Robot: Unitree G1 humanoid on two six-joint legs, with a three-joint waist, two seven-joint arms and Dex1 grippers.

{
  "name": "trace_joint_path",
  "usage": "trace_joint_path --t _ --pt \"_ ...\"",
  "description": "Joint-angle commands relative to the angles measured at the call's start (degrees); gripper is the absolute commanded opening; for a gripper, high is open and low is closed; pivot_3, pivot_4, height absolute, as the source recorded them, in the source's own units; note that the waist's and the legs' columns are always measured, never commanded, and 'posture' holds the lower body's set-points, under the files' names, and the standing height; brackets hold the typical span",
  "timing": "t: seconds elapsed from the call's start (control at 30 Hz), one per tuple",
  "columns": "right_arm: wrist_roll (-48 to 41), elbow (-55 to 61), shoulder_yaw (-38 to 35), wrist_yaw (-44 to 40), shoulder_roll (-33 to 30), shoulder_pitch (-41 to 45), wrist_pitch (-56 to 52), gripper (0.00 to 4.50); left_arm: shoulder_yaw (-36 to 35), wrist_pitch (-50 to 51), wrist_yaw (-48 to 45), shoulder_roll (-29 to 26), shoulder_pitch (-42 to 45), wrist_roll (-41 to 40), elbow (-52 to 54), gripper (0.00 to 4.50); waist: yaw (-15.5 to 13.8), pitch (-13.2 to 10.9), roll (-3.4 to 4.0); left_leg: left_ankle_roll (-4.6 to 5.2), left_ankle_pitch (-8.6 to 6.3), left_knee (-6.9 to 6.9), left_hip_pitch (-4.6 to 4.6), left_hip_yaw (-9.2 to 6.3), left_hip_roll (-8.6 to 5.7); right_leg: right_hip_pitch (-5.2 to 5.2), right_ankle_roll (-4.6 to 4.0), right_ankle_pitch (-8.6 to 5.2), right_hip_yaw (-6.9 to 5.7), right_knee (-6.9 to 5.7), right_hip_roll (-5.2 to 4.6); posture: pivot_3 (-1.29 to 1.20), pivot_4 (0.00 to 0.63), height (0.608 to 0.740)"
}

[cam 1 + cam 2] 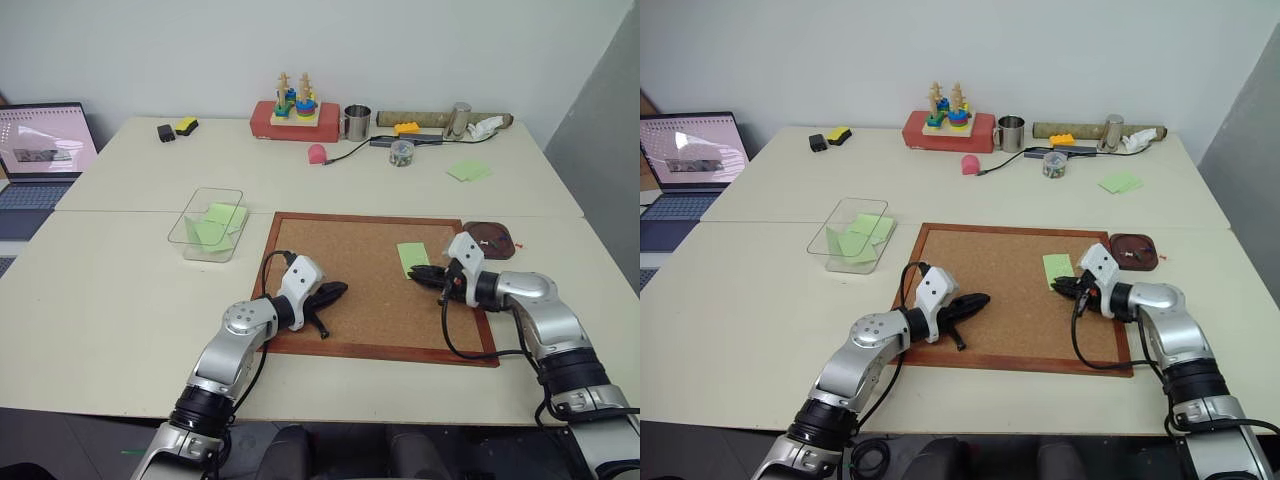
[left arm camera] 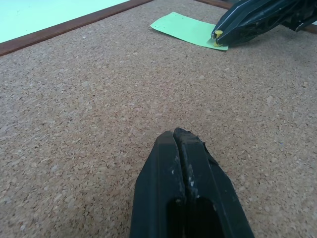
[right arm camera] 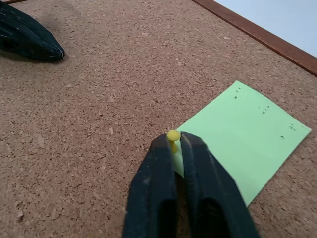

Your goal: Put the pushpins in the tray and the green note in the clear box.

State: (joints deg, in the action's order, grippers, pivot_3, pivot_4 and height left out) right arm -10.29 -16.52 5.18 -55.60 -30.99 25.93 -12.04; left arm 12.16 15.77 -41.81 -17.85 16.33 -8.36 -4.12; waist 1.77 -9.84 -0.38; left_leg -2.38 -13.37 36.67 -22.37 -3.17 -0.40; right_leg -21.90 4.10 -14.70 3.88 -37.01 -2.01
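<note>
Right gripper (image 3: 173, 144) around yellow plastic pushpin (image 3: 173, 135), grainy cork board (image 3: 99, 109)

Even, bright overhead light fills the room. The pale table (image 1: 120, 290) shows soft, faint shadows only. The laptop screen (image 1: 40, 140) at upper left glows pinkish, slightly washed out. Wrist views are sharp up close on the cork board (image 2: 99, 124), softening toward the far edge.

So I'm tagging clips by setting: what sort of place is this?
Probably an office or lab workspace: pale tables pushed together against a plain wall, an open laptop, and a cork board laid flat on top.
</note>
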Motion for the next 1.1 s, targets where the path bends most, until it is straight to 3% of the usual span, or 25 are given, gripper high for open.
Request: trace_joint_path --t 0.03,0.43,0.6,0.7,0.83,1.0,1.1 --pt "-1.61 3.63 -1.19 -0.99 -0.44 0.04 -0.19 0.01 2.5 2.15 -0.04 0.11 -2.39 1.57 -2.95 0.0 0.0 0.0 0.0 0.0 0.0 0.0 0.0 0.0 0.0 0.0 0.0 0.0 0.0 0.0 0.0 0.0 0.15 0.74" --pt "-4.36 15.89 -2.87 -3.07 -4.54 -0.14 -3.17 0.01 1.59 2.26 1.37 1.72 -1.81 1.06 -4.51 0.0 -0.12 0.0 0.0 0.0 0.0 -0.01 -0.03 -0.02 -0.01 -0.02 0.01 0.0 -0.01 0.01 -0.01 0.0 0.15 0.74" --pt "-4.25 18.47 -2.4 -2.68 -5.48 1.14 -2.35 0.01 -2.58 4.79 1.45 3.34 -0.12 -3.75 -0.76 0.0 -0.24 0.01 0.01 0.0 0.0 0.02 -0.02 -0.02 -0.02 0.0 0.01 0.0 -0.02 0.0 -0.03 0.0 0.15 0.74" --pt "-3.35 19.36 -1.72 -2.94 -5.93 1.53 -1.07 0.0 -7.78 9.55 1.41 4.27 1.13 -10.47 4.6 0.46 -0.18 -0.04 -0.07 0.0 0.0 0.04 -0.05 -0.05 -0.01 -0.02 0.02 0.01 -0.06 -0.01 -0.03 0.0 0.15 0.74" --pt "-2.07 20.17 -0.8 -2.73 -5.73 2.55 1.24 0.0 -15.79 22.16 1.01 4.38 2.88 -25.38 12.06 1.14 0.02 -0.3 -0.47 -0.01 0.01 0.05 -0.52 -0.09 0.03 -0.46 0.03 0.02 -0.1 -0.05 0.0 0.0 0.15 0.74" --pt "-2.52 21.48 -1.2 -1.84 -4.09 3.49 3.74 0.0 -23.74 35.18 5.29 7.87 3.59 -44.27 15.54 2.31 0.04 -0.47 -0.64 -0.02 0.0 0.03 -0.55 -0.27 0.12 -0.45 -0.24 0.15 -0.22 -0.04 -0.03 0.0 0.15 0.74" --pt "-2.31 22.04 -1.1 -1.59 -3.87 3.56 4.85 0.0 -25.01 37.82 8.73 9.73 4.23 -48.58 15.35 3.0 0.03 -0.56 -0.8 -0.02 0.0 0.03 -0.54 -0.32 0.06 -0.41 -0.23 0.15 -0.27 -0.02 -0.06 0.0 0.15 0.74"
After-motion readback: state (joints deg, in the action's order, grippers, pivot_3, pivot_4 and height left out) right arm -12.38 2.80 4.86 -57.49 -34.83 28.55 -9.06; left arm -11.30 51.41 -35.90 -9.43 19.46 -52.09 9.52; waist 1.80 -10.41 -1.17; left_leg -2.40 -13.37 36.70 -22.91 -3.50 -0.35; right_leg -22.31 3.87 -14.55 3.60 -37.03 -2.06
